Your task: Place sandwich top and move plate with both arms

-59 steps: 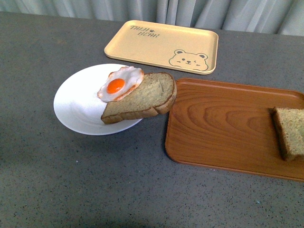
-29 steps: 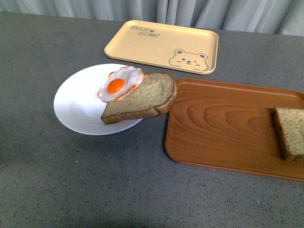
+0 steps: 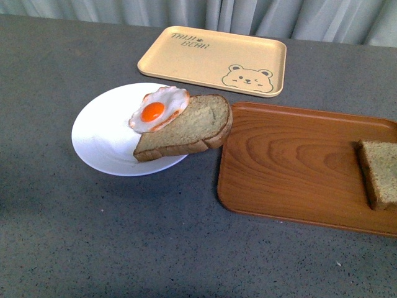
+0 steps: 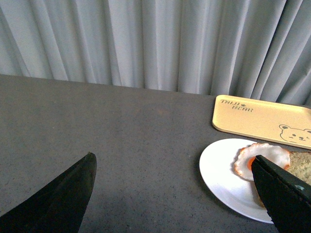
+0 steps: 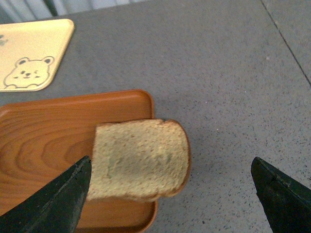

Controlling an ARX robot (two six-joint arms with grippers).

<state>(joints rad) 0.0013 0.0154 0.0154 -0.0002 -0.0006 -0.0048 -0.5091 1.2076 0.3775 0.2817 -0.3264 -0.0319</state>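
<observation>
The sandwich top (image 3: 379,171), a speckled brown slice, lies at the right end of the wooden tray (image 3: 291,167). In the right wrist view it (image 5: 141,160) overhangs the tray's edge (image 5: 48,145). My right gripper (image 5: 170,162) is open above it, with one finger on either side and nothing held. The white plate (image 3: 99,133) holds a paler slice (image 3: 192,127) with a fried egg (image 3: 158,108), and this slice juts over the plate's right rim. My left gripper (image 4: 173,158) is open and empty over the table, to the left of the plate (image 4: 218,170). Neither arm shows in the front view.
A pale-yellow bear-print tray (image 3: 211,59) lies behind the plate and also shows in the left wrist view (image 4: 262,119). The grey table (image 3: 93,236) runs back to a grey curtain (image 4: 146,43). The wooden tray lies close to the right of the plate.
The front view has shifted by a few pixels. Nothing on the table has visibly moved.
</observation>
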